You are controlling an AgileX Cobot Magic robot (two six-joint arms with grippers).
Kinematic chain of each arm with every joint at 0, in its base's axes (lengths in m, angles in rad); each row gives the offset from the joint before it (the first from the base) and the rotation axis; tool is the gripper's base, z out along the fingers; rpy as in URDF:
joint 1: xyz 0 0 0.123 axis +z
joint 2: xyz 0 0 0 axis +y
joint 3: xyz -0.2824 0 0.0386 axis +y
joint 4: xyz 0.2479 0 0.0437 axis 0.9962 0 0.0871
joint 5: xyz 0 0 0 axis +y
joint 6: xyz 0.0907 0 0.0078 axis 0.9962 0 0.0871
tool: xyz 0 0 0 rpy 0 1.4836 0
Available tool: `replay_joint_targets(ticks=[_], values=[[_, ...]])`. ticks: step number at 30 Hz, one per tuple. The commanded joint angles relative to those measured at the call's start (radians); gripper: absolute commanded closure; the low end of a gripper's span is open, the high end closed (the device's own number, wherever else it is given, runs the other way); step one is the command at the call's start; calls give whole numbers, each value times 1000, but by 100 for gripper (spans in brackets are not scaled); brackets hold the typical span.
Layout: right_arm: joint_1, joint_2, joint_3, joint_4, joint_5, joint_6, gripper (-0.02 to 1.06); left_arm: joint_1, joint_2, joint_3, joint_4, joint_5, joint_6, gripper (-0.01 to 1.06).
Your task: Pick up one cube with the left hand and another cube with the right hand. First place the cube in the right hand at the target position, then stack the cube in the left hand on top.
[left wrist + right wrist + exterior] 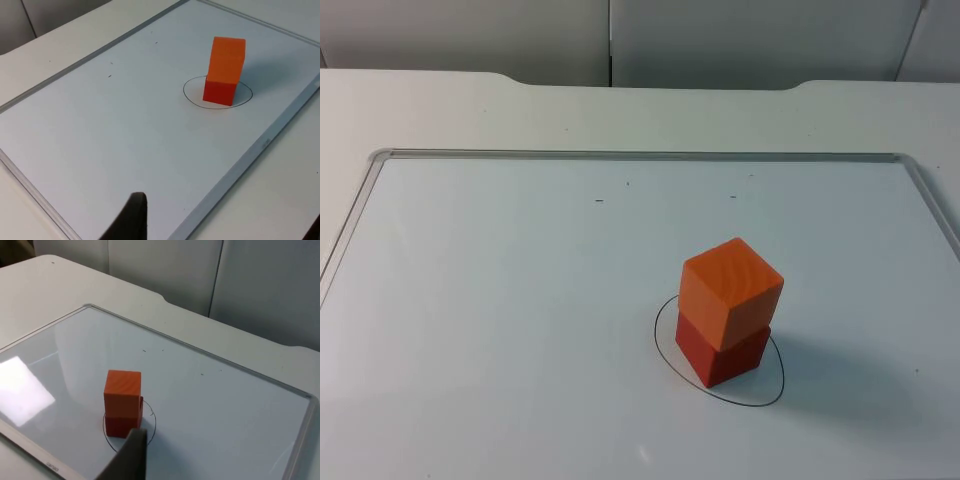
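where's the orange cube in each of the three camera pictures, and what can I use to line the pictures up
Top view: the orange cube sits right of center, stacked on the red cube.
Left wrist view: the orange cube stands on the red cube, far from the camera.
Right wrist view: the orange cube tops the red cube, close to the camera.
Shared landmark: the drawn circle around the stack's base.

The small print on the whiteboard frame (52, 468) is perhaps lettering, too tiny to read.
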Motion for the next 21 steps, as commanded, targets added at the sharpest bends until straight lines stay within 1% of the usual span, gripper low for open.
replay_joint_targets(ticks=[1, 6, 13, 17, 19, 21], values=[[3, -5, 6, 7, 2, 4, 0, -6, -5, 2, 3, -12, -14, 0], [3, -5, 6, 7, 2, 4, 0, -6, -5, 2, 3, -12, -14, 0], [3, -5, 4, 39, 4, -32, 0, -6, -5, 2, 1, -12, -8, 0], [3, -5, 4, 43, 4, -32, 0, -6, -5, 2, 1, -12, -8, 0], [3, -5, 2, 54, 12, -32, 0, -6, -5, 2, 1, -12, -6, 0], [3, -5, 0, 84, 19, -32, 0, -6, -5, 2, -1, -12, -7, 0]])
